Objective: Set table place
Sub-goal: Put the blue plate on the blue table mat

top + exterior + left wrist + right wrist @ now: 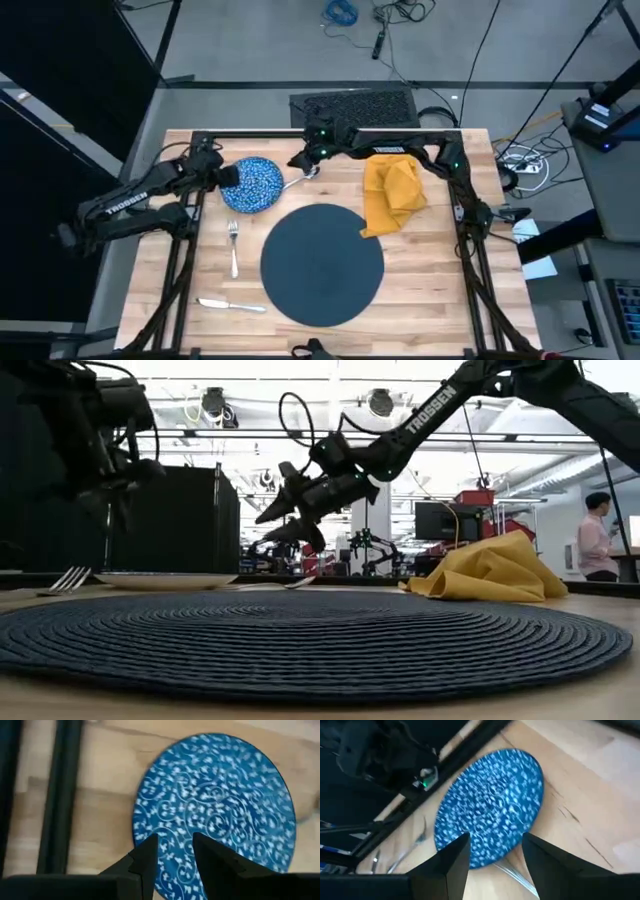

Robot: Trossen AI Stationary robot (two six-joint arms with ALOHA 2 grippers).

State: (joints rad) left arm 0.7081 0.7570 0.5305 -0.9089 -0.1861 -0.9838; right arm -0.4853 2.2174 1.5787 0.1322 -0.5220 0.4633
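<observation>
Overhead, your light wooden plank table (420, 270) carries a large round dark slate-blue woven mat (322, 264) at centre, a crumpled mustard-yellow cloth napkin (392, 192) beside its far right edge, and a blue-and-white speckled round dish (253, 184) at far left, with a silver fork (233, 246) and silver knife (230, 305) nearer you. Your left gripper (227, 176) hangs at the dish's left rim; your right gripper (303, 164) reaches across to a silver spoon (296, 180) at its right edge. Table level shows the right gripper (285, 520) parted, above the table. Left wrist: your fingers (150, 857) stand apart over the dish (220, 800), gripping nothing. Right wrist: fingers (455, 857) spread, dish (490, 805) beyond.
</observation>
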